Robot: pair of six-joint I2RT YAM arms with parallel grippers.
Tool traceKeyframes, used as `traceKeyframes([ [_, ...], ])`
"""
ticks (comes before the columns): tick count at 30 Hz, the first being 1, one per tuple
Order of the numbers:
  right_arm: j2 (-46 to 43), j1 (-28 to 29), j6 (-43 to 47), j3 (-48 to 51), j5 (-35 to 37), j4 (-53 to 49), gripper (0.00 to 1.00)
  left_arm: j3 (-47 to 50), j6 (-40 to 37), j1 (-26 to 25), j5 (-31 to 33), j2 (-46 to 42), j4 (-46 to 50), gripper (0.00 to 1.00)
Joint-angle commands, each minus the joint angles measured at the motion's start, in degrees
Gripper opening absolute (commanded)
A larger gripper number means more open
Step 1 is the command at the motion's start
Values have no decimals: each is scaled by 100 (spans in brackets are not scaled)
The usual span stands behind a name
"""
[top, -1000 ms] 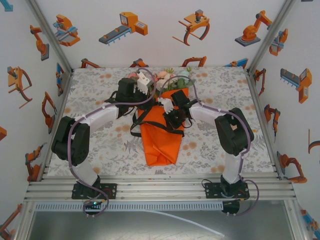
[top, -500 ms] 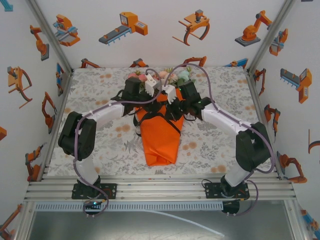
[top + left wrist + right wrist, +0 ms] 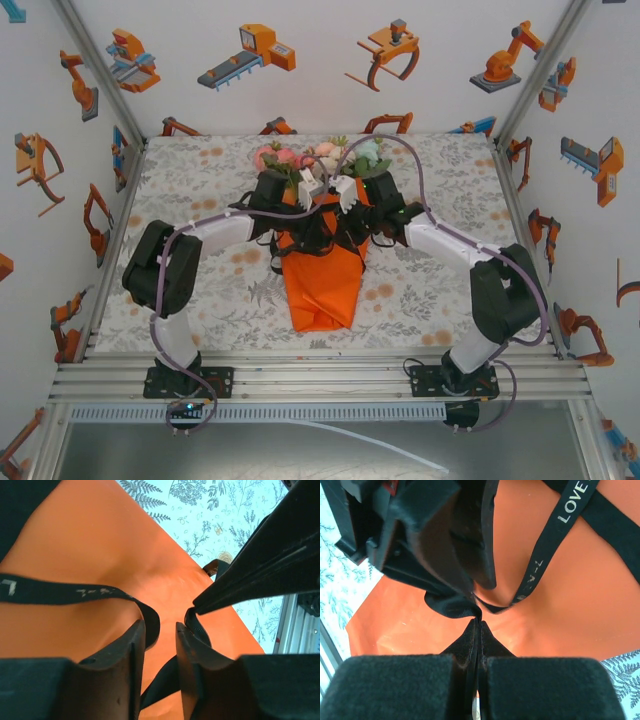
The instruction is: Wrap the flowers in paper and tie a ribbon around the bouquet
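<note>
The bouquet lies mid-table: pink, white and mint flowers [image 3: 300,158] at the far end, the orange paper [image 3: 320,282] cone pointing toward me. The black ribbon [image 3: 318,238] loops across the cone's upper part. My two grippers meet above that spot. The right gripper [image 3: 479,622] is shut on a fold of the ribbon [image 3: 572,500], which bears silver lettering, over the paper [image 3: 580,605]. The left gripper [image 3: 160,625] is open, fingers a narrow gap apart, with a ribbon [image 3: 75,592] strand running beneath the gap across the paper [image 3: 90,545]. From above, the left gripper [image 3: 308,190] and right gripper [image 3: 345,192] nearly touch.
The floral tablecloth [image 3: 200,170] covers the table, with white printed walls on three sides. Purple cables [image 3: 400,150] arc over the flowers. An aluminium rail [image 3: 320,375] runs along the near edge.
My right gripper has risen over the cone's upper part, meeting the left gripper. The left gripper has shifted slightly right and nearer. The bouquet has stayed put.
</note>
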State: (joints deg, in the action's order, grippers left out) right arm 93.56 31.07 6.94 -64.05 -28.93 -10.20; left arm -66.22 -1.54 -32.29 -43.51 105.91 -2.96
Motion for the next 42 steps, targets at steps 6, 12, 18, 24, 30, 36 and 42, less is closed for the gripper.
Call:
traceKeyframes([
  [6,-93,-46,-120,109,63,281,0,374,396,213,314,-755,-606,45],
  [12,21,-82,-473,64,228,459,0,1226,743,-21,1564,-1759,-1184,45],
  [18,239,-188,-964,11,148,705,0,1823,348,-885,2131,-2299,-1573,44],
  [24,323,-255,-1289,17,49,927,0,1770,-7,-1087,2717,-1532,-2127,52],
  [30,387,-268,-1517,32,-182,1078,0,1600,-542,-1043,2846,-706,-2705,54],
  [36,426,-292,-1589,-8,-236,1065,0,1425,-617,-1025,2845,-277,-2567,51],
  [42,540,-386,-1803,-61,67,1119,0,1514,-534,-996,1887,-635,-2078,0],
])
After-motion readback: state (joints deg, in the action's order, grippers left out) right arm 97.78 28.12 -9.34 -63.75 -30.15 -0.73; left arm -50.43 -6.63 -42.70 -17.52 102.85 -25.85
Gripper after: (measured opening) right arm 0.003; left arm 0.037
